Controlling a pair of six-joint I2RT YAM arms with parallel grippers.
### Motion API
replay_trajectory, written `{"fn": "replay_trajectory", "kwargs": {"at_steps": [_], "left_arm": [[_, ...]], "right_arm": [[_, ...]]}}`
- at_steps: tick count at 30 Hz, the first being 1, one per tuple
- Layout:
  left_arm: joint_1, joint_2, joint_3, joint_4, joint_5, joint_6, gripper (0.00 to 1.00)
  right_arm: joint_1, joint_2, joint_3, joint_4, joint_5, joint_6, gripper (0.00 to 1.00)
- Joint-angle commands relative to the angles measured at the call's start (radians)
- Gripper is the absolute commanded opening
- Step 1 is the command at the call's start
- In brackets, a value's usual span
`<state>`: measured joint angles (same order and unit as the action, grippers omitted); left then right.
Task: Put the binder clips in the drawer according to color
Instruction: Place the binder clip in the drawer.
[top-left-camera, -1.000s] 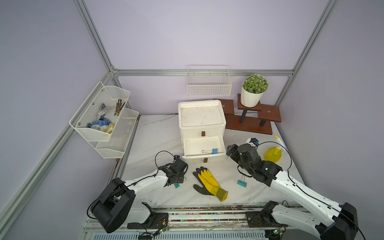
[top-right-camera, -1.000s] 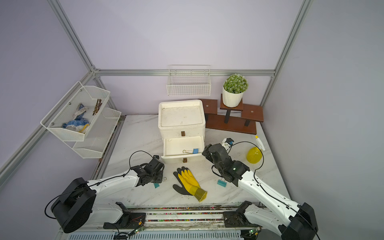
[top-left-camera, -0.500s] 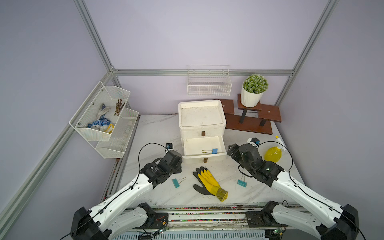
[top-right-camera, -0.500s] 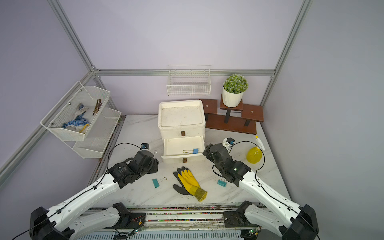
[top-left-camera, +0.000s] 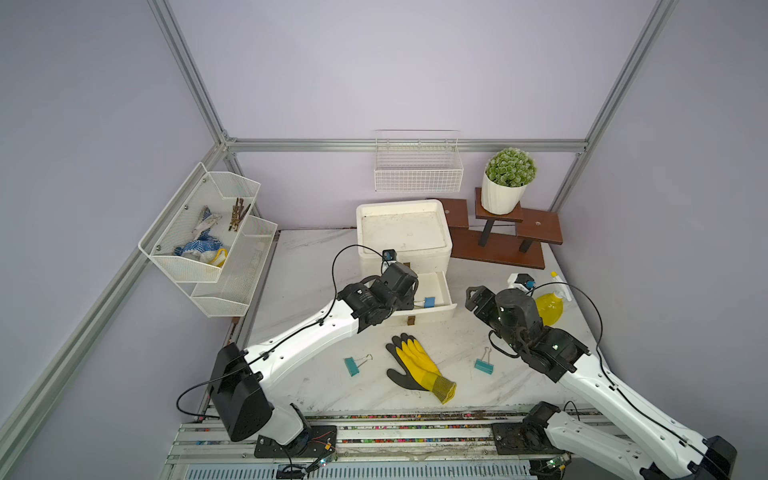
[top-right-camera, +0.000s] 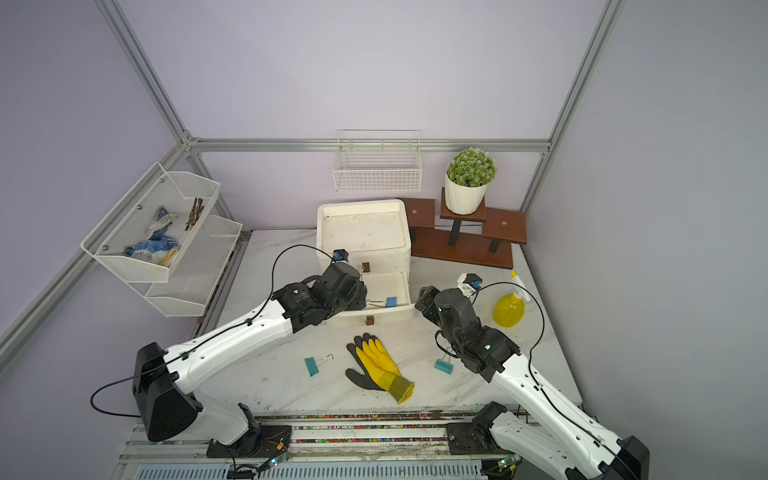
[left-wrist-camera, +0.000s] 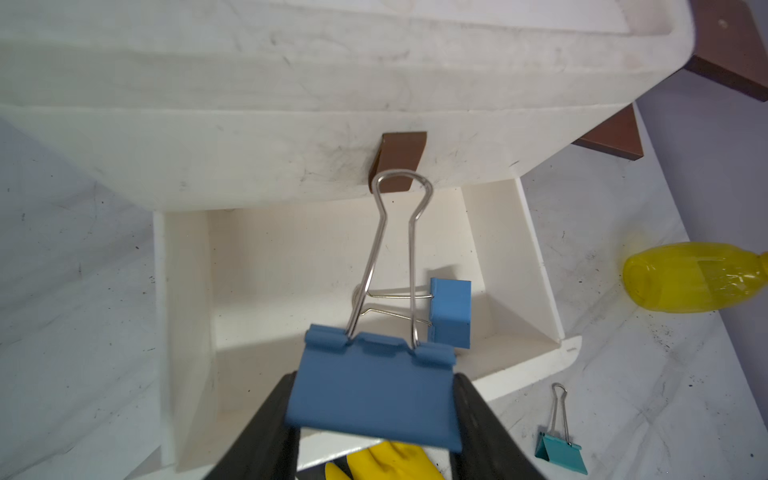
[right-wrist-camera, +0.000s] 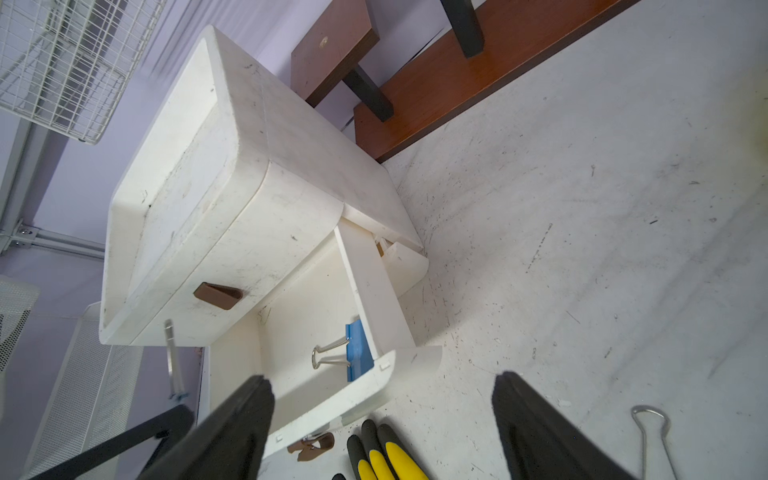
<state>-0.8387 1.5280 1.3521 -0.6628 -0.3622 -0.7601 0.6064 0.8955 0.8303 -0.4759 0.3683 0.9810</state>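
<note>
Scuffed marble tabletop (top-left-camera: 307, 266), lilac walls (top-left-camera: 374, 62)

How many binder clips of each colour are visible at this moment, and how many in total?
Blue: 2. The held blue clip is in the left gripper; the loose blue clip lies in the open drawer.
Teal: 2, both on the table: near teal clip, far teal clip.
Pale yellow: 0 visible.
Total: 4 visible.
</note>
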Motion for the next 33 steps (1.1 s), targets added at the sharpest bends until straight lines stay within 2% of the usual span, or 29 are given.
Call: {"fn": "replay_trajectory", "kwargs": {"at_steps": [1,14,19,22,24,29,33], "left_arm": [[-0.013,0.035,0.024,0.023,-0.006,-0.037,0.48],[-0.012,0.176,0.055,-0.012,-0.044,-0.062,0.53],[-0.011,0.207,0.077,-0.043,-0.057,-0.074,0.67],[-0.012,0.191,0.076,-0.043,-0.063,-0.079,0.75],[-0.013,0.179,0.080,-0.043,-0.067,-0.074,0.76],[-0.045,0.101,0.095,-0.042,-0.121,-0.074,0.75],[-0.107,-0.022,0.062,-0.046,-0.166,-0.080,0.73]], "right_arm": [[-0.007,-0.022,-0.007,-0.035,0.009,-0.010,0.89],[-0.008,0.012,-0.020,-0.024,-0.016,-0.005,0.88],[-0.007,0.039,-0.028,-0.015,-0.049,-0.025,0.89],[-0.007,0.036,-0.039,-0.011,-0.068,-0.038,0.89],[-0.007,0.032,-0.045,-0.010,-0.079,-0.046,0.89],[-0.007,0.012,-0.061,-0.019,-0.098,-0.071,0.89],[-0.008,-0.025,-0.082,-0.038,-0.081,-0.088,0.89]]}}
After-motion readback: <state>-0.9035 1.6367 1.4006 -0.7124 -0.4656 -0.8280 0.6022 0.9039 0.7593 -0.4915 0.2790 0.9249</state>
